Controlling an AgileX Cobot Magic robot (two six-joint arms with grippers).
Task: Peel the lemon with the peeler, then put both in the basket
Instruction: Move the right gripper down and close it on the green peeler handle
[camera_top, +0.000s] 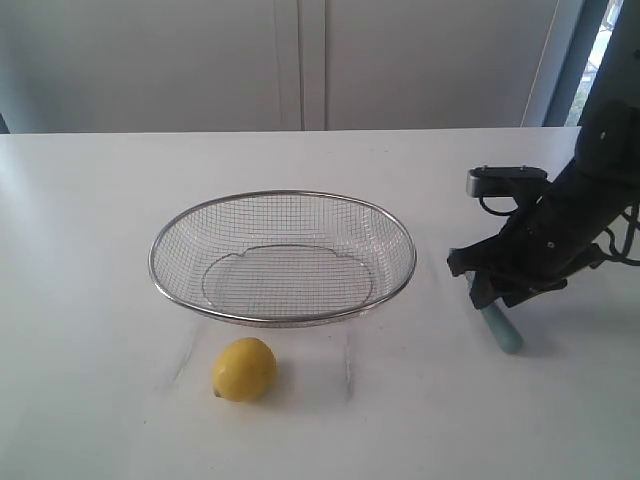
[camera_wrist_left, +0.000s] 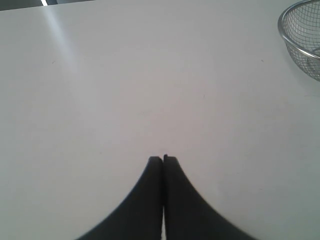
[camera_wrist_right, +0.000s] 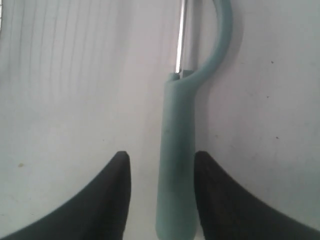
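though exterior obscures it, right gripper (camera_wrist_right: 161, 157) straddles peeler (camera_wrist_right: 177, 125)

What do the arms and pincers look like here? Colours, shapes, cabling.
Right arm: black, blocky, with a grey bracket on top and black cables looping at its side. Left pincer and right pincer: plain black fingers, wide at the base, curving to narrow tips. No markings show. Left arm itself is out of view.
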